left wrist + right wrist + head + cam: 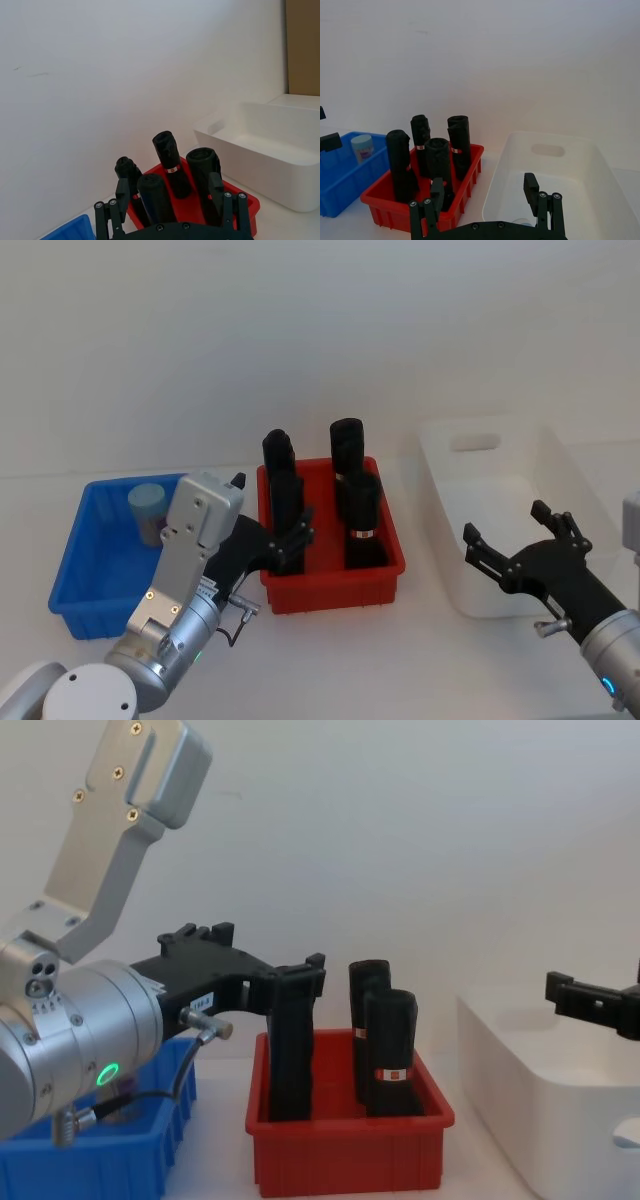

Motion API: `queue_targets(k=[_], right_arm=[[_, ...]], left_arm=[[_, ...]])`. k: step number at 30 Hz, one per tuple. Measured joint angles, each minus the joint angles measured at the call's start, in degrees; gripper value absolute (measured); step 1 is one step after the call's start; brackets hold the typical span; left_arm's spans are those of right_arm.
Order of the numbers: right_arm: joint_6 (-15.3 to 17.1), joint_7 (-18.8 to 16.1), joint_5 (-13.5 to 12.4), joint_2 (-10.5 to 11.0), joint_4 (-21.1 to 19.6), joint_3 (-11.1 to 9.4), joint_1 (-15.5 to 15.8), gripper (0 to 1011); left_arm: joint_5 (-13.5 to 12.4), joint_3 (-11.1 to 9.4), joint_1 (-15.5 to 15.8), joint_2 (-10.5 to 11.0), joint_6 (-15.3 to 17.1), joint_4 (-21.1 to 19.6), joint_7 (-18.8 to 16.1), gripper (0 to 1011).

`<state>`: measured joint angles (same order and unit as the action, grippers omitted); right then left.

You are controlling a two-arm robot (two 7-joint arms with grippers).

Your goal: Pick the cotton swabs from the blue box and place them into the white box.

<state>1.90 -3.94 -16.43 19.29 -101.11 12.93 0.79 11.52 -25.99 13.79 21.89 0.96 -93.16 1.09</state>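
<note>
One jar of cotton swabs (147,508), a pale-capped cylinder, stands in the ribbed blue box's (70,575) far right corner, with open floor to its left. The left gripper (168,187) gapes empty at the red bin's (335,590) left edge. The right gripper (507,522) gapes empty over the smooth white box (440,455).

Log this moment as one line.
left hand: open, by red bin | right hand: open, above white box | cotton swabs jar: in blue box

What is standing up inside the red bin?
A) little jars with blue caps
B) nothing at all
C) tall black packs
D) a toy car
C: the tall black packs stand upright in the red bin, while the cotton swabs jar sits over in the blue box.
</note>
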Motion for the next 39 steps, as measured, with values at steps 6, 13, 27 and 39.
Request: queue_targets(k=[6,13,27,39], right_arm=[[-0.19,-0.52,0.11,-0.25,0.75,0.01,-0.35,1001],[-0.36,-1.47,0.61,-0.75,2.23,0.11,-1.19,1001],[-1.65,-5.77,3.53,-3.53,10.44,0.79,-7.05,1001],[-4.37,-11.72,5.27,-6.68,21.01,1.50,-14.32,1001]], left_arm=[[-0.08,-0.08,-0.19,0.00,-0.19,-0.08,-0.44,1004],[-0.06,-0.05,-0.20,0.00,-0.19,-0.06,-0.48,1004],[-0.03,-0.03,-0.20,-0.01,-0.16,-0.01,-0.48,1004],[-0.04,-0.04,-0.20,0.00,-0.16,-0.01,-0.47,1004]])
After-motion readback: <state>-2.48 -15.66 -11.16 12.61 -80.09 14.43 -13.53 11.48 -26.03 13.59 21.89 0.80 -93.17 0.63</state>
